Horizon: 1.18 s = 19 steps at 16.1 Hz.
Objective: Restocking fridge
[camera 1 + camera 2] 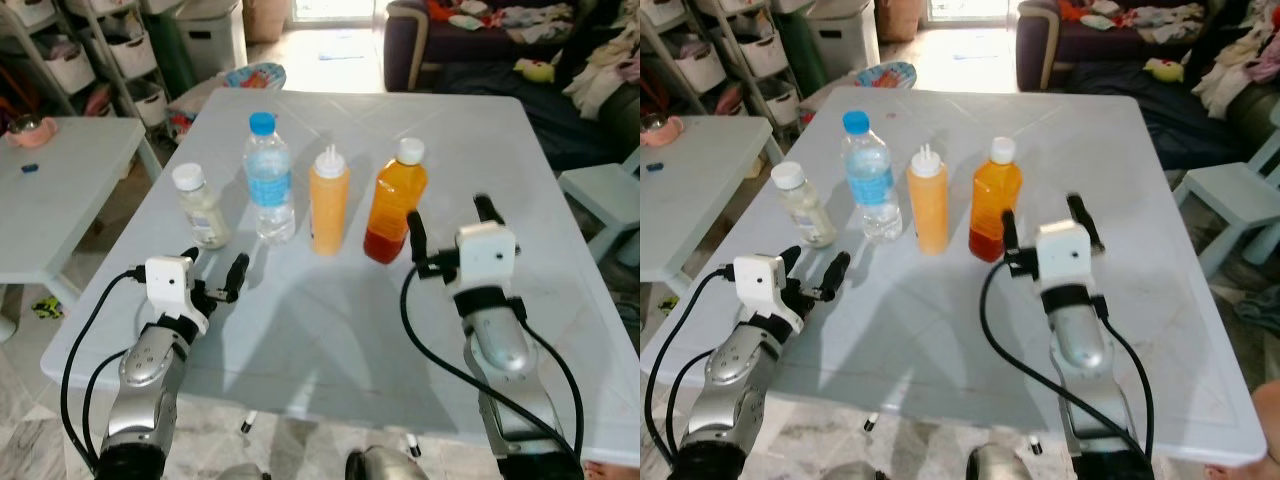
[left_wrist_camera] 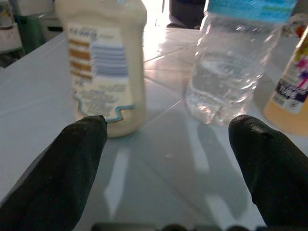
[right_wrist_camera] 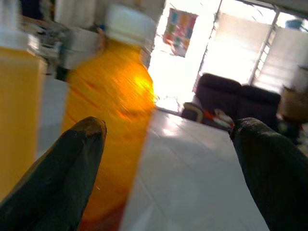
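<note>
Head views: four bottles in a row on the pale surface point(image 1: 330, 330) — cream sauce bottle point(image 1: 202, 207), water bottle point(image 1: 268, 180), yellow squeeze bottle point(image 1: 329, 200), orange juice bottle point(image 1: 396, 202). Left claw point(image 1: 214, 274) spread wide, empty, just before the sauce and water bottles. Right claw point(image 1: 450, 229) spread wide, empty, beside the juice bottle. Left wrist view: fingers point(image 2: 62, 168) apart, framing sauce and water bottles. Right wrist view: fingers point(image 3: 57, 168) apart, juice bottle blurred near one fingertip.

Home living room, dark sofa point(image 1: 470, 50) strewn with clothes, storage shelves point(image 1: 95, 50) with bins, white table point(image 1: 330, 330)
</note>
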### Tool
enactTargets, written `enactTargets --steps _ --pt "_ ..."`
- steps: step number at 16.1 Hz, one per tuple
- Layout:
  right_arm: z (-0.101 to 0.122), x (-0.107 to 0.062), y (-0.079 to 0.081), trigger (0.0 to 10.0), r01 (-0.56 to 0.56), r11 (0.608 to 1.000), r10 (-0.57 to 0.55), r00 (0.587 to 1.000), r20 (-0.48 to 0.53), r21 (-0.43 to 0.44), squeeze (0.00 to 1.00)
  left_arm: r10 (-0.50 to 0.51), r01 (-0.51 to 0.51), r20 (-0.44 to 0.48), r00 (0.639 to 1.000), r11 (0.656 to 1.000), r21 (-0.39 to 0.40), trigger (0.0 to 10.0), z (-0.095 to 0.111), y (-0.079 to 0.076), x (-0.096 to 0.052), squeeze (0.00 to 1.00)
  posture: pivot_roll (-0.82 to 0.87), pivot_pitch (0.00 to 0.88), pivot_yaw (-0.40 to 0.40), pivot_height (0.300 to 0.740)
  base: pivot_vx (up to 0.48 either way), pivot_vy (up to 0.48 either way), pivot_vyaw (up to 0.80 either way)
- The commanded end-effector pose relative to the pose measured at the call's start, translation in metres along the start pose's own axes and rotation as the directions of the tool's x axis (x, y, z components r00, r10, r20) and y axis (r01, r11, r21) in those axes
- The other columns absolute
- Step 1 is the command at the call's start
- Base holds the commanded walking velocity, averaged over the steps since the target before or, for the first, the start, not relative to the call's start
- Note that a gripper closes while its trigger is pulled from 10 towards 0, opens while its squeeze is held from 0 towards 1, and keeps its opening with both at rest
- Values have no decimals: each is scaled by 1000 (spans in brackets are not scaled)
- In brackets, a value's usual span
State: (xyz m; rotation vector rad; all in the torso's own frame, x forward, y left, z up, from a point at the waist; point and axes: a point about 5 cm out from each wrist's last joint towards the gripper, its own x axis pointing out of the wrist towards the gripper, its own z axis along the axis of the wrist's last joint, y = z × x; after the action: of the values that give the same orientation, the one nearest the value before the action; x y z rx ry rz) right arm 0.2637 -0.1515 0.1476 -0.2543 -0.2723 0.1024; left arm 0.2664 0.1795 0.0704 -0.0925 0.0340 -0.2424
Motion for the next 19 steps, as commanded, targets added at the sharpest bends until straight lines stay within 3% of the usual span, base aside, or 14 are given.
enactTargets --steps 1,3,8,17,19 --pt "8 2 4 10000 -25 1000 26 999 40 -12 0 3 -3 -4 1000 1000 17 10000 1 3 -2 0 -44 57 39 740 0 0 0" --pt "14 0 9 10000 -77 995 82 994 76 -71 0 12 -12 -7 1000 1000 26 10000 0 3 -3 0 -49 54 36 740 0 0 0" --pt "32 7 13 10000 -119 986 136 980 146 -120 0 11 -11 -2 1000 1000 21 10000 0 1 0 0 -54 52 36 740 0 0 0" --pt "49 28 2 10000 -79 995 89 979 184 -65 0 -3 3 -3 1000 1000 17 10000 -1 -3 3 0 -49 47 42 740 0 0 0" --pt "50 36 0 10000 -71 997 71 983 170 -6 0 -6 6 -5 1000 1000 18 10000 -1 -3 3 0 -47 47 44 740 0 0 0"
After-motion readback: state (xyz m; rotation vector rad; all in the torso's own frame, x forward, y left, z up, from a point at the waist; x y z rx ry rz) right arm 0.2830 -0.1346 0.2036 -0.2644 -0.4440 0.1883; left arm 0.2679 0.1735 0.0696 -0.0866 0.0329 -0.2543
